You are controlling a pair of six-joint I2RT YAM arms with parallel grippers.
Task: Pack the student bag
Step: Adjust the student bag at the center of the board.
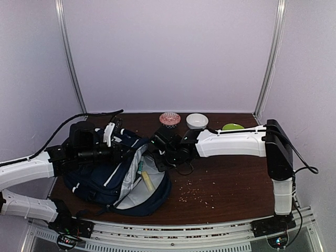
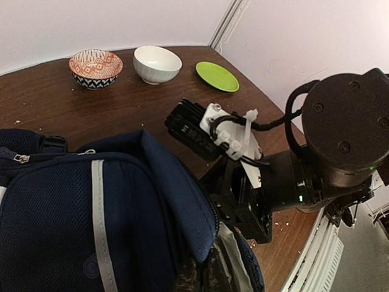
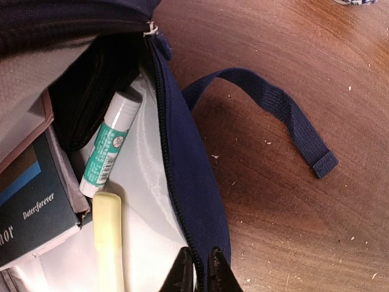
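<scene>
On the dark wooden table (image 1: 236, 178), left of centre and towards the near edge: one student bag (image 1: 100, 178), navy fabric with white stripe, lying open so that its grey lining shows. Left arm (image 1: 26, 170), reaching in from the left across the bag's far side; left gripper (image 1: 130, 153) closed on the raised navy flap at the opening. Right arm (image 1: 231, 143), white, stretched from the right across the table; right gripper (image 3: 199, 274) at the right rim of the opening, its two dark fingertips (image 3: 180, 275) drawn together with the zipped navy edge pinched between them. Inside the bag, against the lining: one dark blue box (image 3: 30, 213) with pale lettering, at the left; one black item (image 3: 97, 91) beyond it, kind not discernible. Far edge of table, left to right: one red-patterned bowl (image 1: 169, 118), one white bowl (image 1: 197, 121), one green plate (image 1: 232, 126), all well apart from the bag. One navy webbing strap (image 3: 273, 106), curved loose on the wood just beside the bag. One white-and-green tube (image 3: 109, 143) and one pale yellow stick (image 3: 108, 237), both on the lining, end to end. Scattered pale crumbs (image 1: 197, 191) right of the bag.
</scene>
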